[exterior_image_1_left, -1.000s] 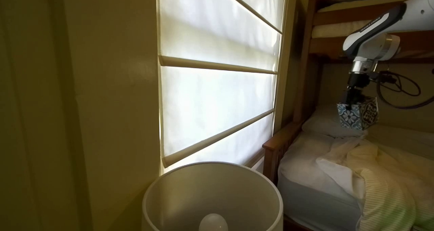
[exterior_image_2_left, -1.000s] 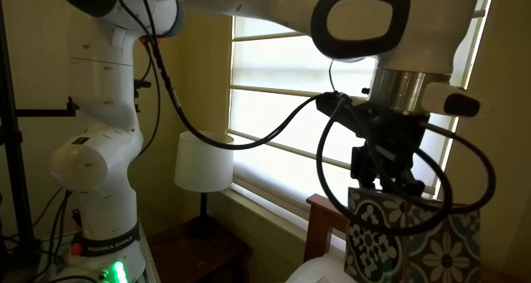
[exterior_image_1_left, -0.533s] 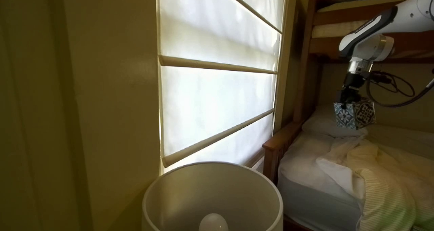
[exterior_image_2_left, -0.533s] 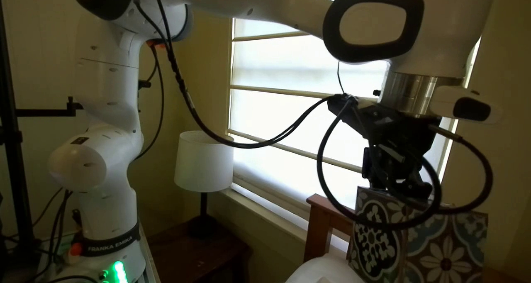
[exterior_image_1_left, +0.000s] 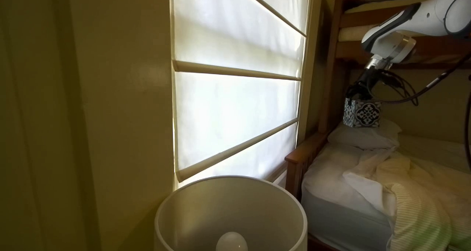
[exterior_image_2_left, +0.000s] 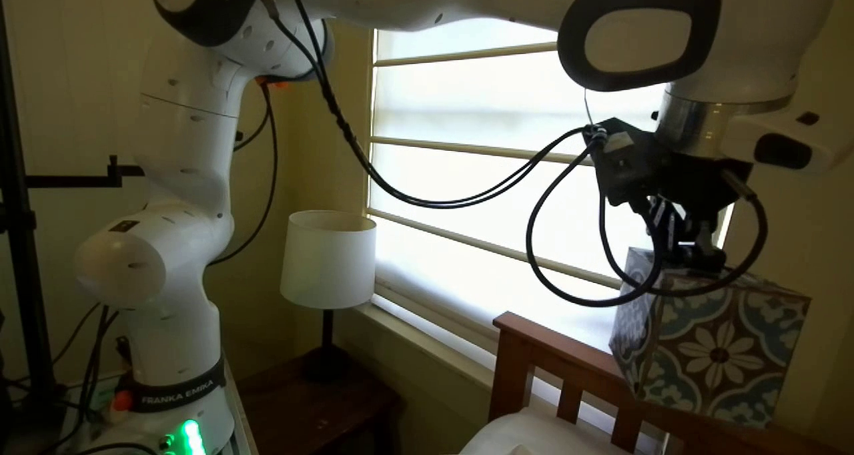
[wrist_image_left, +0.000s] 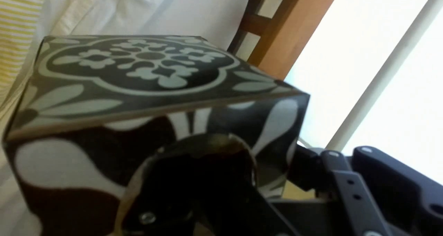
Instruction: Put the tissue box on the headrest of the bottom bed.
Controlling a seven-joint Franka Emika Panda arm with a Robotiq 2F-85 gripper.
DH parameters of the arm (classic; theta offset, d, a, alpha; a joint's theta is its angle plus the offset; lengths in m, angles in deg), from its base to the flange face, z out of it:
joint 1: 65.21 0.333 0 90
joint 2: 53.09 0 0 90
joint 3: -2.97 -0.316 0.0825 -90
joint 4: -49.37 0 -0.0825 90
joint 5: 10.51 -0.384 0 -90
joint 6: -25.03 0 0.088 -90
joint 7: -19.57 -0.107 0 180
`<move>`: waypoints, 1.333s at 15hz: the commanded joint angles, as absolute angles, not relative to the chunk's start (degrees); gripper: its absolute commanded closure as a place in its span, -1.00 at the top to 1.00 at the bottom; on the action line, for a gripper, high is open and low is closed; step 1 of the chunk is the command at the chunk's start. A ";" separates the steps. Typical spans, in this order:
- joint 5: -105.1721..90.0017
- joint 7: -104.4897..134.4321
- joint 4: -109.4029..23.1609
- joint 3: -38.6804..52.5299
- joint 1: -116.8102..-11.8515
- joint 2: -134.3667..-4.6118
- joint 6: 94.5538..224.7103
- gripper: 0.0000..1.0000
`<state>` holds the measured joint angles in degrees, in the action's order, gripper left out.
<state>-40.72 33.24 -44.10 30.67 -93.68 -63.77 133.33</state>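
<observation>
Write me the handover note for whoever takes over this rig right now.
Black gripper: shut on the cube-shaped, dark-and-white floral tissue box, fingers straddling one side wall.
Box: held aloft near the brown slatted wooden headrest; whether directly above it, I can't tell.
Done: box grasped and lifted.
Left: likely align over the headrest, lower, release, withdraw.

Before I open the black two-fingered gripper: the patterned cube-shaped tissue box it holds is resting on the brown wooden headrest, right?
Not resting there: the tissue box hangs midair, apart from the headrest, as an exterior view shows. The gripper does hold it.
</observation>
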 commanded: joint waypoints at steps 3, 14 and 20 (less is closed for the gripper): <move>-40.47 32.68 -43.16 28.38 -95.81 -64.60 133.26 -1.00; -59.13 18.25 -40.75 26.56 -97.91 -71.58 151.95 -1.00; -63.62 13.79 -35.83 24.48 -98.50 -77.24 166.86 -1.00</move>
<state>-61.75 16.74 -41.05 26.42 -97.91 -73.22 161.98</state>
